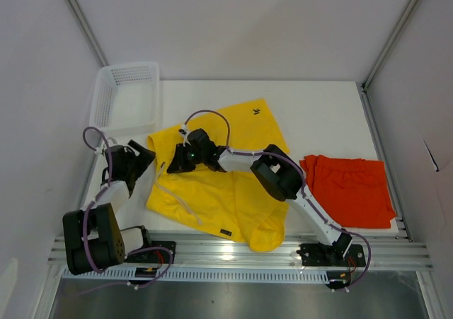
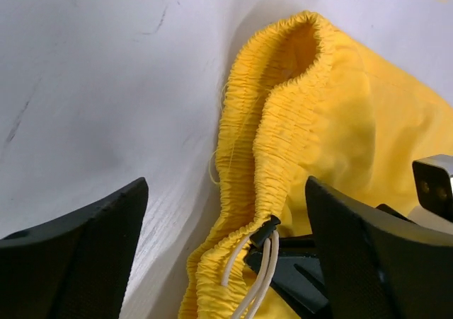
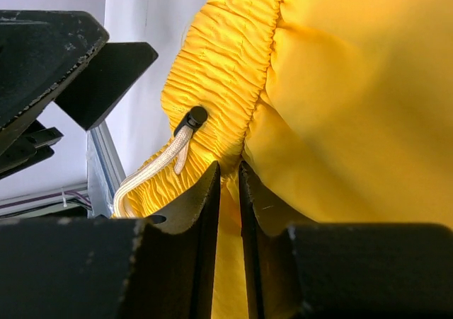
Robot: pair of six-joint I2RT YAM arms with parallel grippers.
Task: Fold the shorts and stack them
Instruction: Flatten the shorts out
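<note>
The bright yellow shorts (image 1: 226,192) lie spread on the white table, with one leg hanging over the near edge. Their gathered waistband (image 2: 283,100) with its white drawstring (image 2: 263,266) rises at the left end. My right gripper (image 3: 228,167) is shut on a fold of this waistband, and it reaches in from the right (image 1: 173,165). My left gripper (image 2: 226,192) is open, its fingers wide on either side of the waistband and not touching it; it sits just left of the shorts (image 1: 145,158). The orange-red shorts (image 1: 350,192) lie folded at the right.
A white mesh basket (image 1: 124,96) stands at the table's far left corner, just behind my left arm. The table's near edge (image 1: 212,235) meets a metal rail. Grey walls close in both sides.
</note>
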